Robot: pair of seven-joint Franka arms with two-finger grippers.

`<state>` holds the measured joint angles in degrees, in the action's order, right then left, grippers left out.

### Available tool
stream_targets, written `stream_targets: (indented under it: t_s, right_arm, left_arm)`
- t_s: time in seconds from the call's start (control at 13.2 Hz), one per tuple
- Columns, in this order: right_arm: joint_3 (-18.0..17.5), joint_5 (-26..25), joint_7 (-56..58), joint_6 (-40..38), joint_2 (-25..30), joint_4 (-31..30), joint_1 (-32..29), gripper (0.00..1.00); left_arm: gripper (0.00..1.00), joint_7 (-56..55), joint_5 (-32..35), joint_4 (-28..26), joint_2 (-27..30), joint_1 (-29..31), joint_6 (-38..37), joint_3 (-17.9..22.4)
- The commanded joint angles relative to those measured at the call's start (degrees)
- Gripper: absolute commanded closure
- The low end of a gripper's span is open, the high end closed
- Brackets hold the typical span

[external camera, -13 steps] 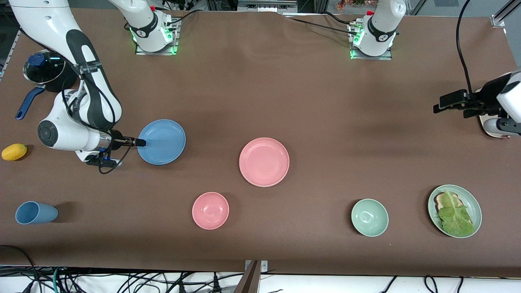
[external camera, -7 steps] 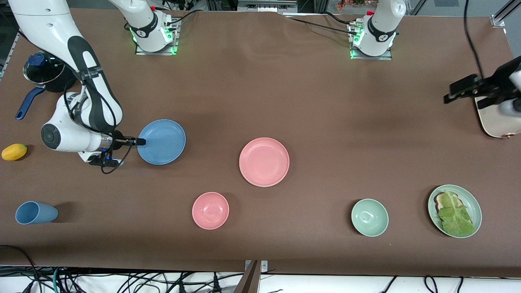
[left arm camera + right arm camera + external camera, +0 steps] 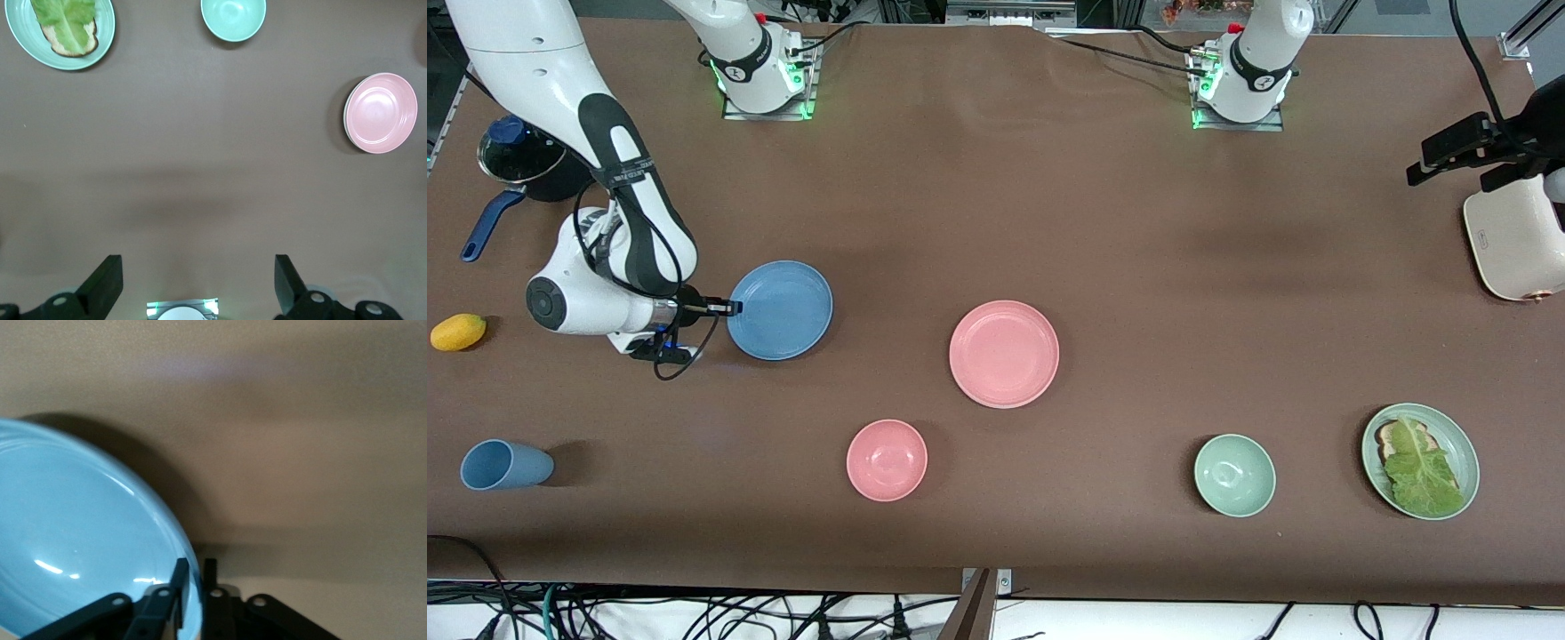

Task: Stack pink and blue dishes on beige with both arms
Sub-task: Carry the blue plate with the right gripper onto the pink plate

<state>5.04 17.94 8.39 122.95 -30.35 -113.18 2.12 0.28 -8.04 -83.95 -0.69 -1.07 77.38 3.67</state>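
Note:
The blue plate (image 3: 783, 309) lies on the table toward the right arm's end. My right gripper (image 3: 734, 308) is shut on its rim, one finger inside and one outside; up close the plate (image 3: 80, 540) fills the view beside that gripper (image 3: 193, 570). The pink plate (image 3: 1004, 354) lies flat near the table's middle and also shows as the pink plate (image 3: 381, 113) in the left wrist view. My left gripper (image 3: 1421, 165) hangs high over the left arm's end of the table, wide open and empty (image 3: 197, 280). No beige plate is in view.
A cream rounded appliance (image 3: 1516, 244) stands under the left gripper. Nearer the camera are a blue cup (image 3: 505, 464), a pink bowl (image 3: 887, 460), a pale green bowl (image 3: 1234, 475) and a green plate with toast and lettuce (image 3: 1420, 460). A yellow fruit (image 3: 458, 331) and a lidded pot (image 3: 525, 156) sit at the right arm's end.
The left arm has risen and drawn back toward its base, uncovering the cream appliance. The right arm's wrist shifted slightly; its gripper stays on the blue plate's rim and the plate has not moved.

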Motion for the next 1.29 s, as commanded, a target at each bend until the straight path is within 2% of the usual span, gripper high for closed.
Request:
stream_targets:
  t_s: [0.0,0.15,0.3,0.53,0.83,0.99,1.21]
  right_arm:
    - [-0.29,1.48,1.36,-1.03,0.29,0.06,-1.07,1.0]
    - [-0.55,1.48,0.84,-4.62,0.64,2.69,-0.98,1.0]
    - [-0.99,2.52,-0.04,-12.51,1.17,8.12,-0.55,1.0]
    - [-2.05,2.88,-12.65,-20.45,1.43,15.78,4.45,1.0]
    - [-5.03,5.24,-28.66,-19.42,1.09,20.71,11.31,1.0]
    - [-5.3,9.46,-34.3,-14.25,0.3,20.81,14.56,1.0]
    - [-5.3,18.51,-38.08,-6.78,-1.64,20.9,18.6,1.0]
  left_arm:
    - [0.0,-0.46,3.72,-0.95,2.35,0.45,-1.44,-0.95]
    - [0.0,-0.45,6.19,-1.39,2.89,0.45,-2.23,-2.53]
    - [0.0,-0.45,6.2,-1.22,2.36,-0.16,-2.41,-2.53]
    - [0.0,-0.19,6.2,-0.78,1.75,0.01,-3.29,-2.44]
    - [0.0,-0.19,6.2,-0.69,1.31,-0.16,-3.29,-2.44]
    - [0.0,-0.19,6.2,-0.69,0.95,0.27,-3.29,-2.44]
    - [0.0,-0.19,6.2,-0.42,0.87,0.19,-3.11,-2.44]
